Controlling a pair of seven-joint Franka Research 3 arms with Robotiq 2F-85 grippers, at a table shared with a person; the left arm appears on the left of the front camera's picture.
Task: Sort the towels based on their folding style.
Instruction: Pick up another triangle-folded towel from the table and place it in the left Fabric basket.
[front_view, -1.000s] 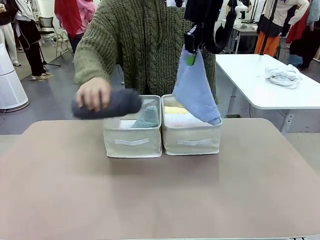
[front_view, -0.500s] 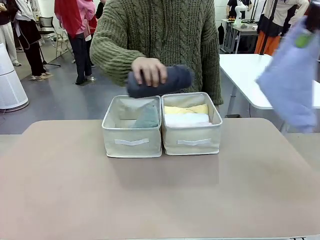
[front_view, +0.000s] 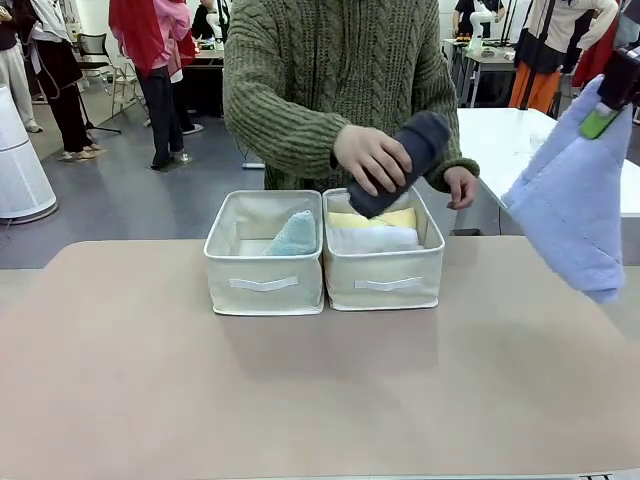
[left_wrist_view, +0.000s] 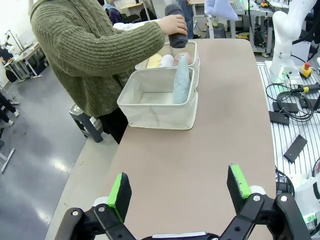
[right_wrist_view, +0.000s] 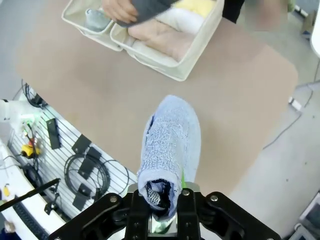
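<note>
- Blue towel (front_view: 575, 215): hangs limp, right of the bins (front_view: 265, 290). Judged light, soft and floppy; a corner hold suits it. A second ago it hung over the bins.
- Grey roll (front_view: 405, 160): in the person's hand (front_view: 370, 158), over the bins; previously further left.
- Right gripper (right_wrist_view: 162, 197): pinching the blue towel's top corner.
- Left gripper (left_wrist_view: 179, 187): spread, empty, well short of the bins.

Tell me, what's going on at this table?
It's sorting by fold. A person's hand holds a grey roll over the right bin, which already holds a yellow roll, a white roll and a pink roll. The left bin holds a teal triangle. The right pincer is shut on a blue towel that hangs above the table. The left pincer is open, holding nothing.
</note>
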